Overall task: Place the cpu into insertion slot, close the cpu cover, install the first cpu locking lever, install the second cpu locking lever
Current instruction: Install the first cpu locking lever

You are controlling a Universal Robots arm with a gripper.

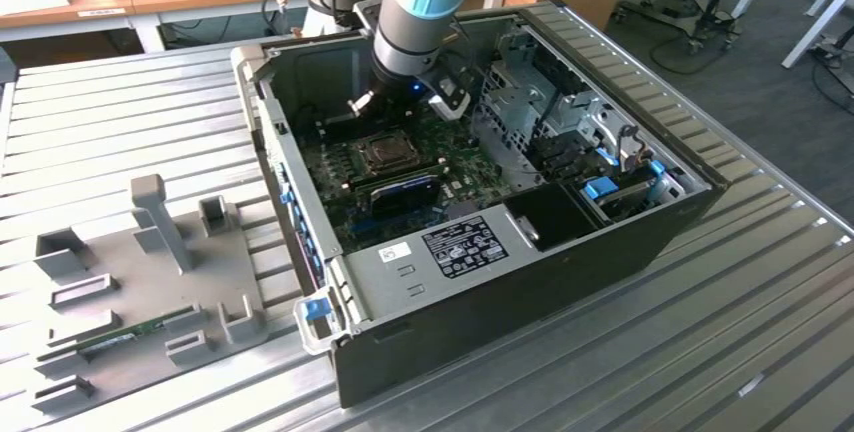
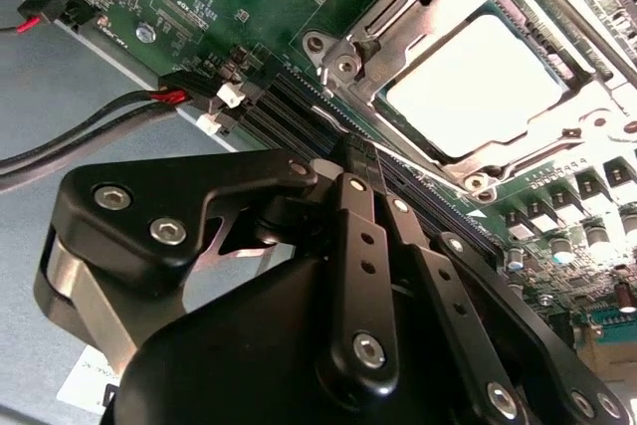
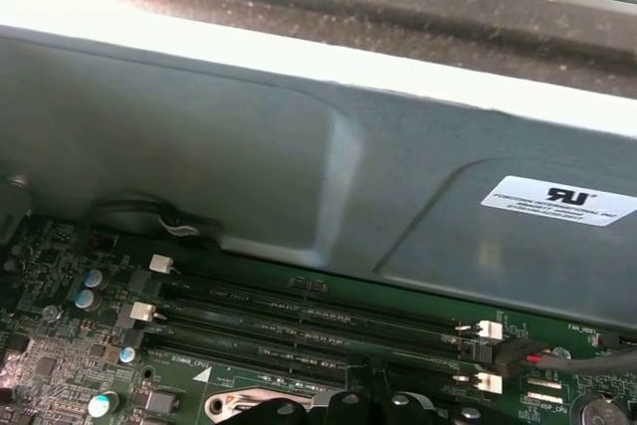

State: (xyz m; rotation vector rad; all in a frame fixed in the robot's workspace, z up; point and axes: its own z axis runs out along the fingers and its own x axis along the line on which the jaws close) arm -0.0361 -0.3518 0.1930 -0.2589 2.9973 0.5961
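The cpu (image 2: 476, 79) lies flat in the insertion slot (image 1: 387, 154), its pale face showing through the window of the cpu cover (image 2: 370, 39). The cover lies down over it. My gripper (image 2: 354, 158) is shut, with nothing visible between the fingers. Its tips sit just off the socket's edge, over the long black memory slots (image 3: 318, 327). A thin metal lever (image 2: 413, 171) runs along that socket edge right beside the tips. In the exterior view the arm reaches down into the open computer case, the gripper (image 1: 398, 112) just behind the socket.
The grey case wall (image 3: 299, 166) rises close behind the memory slots. Red and black cables (image 2: 119, 111) run past the board's edge. A perforated drive cage (image 1: 534, 102) stands on the exterior view's right. A grey fixture plate (image 1: 147, 272) lies on the table outside the case.
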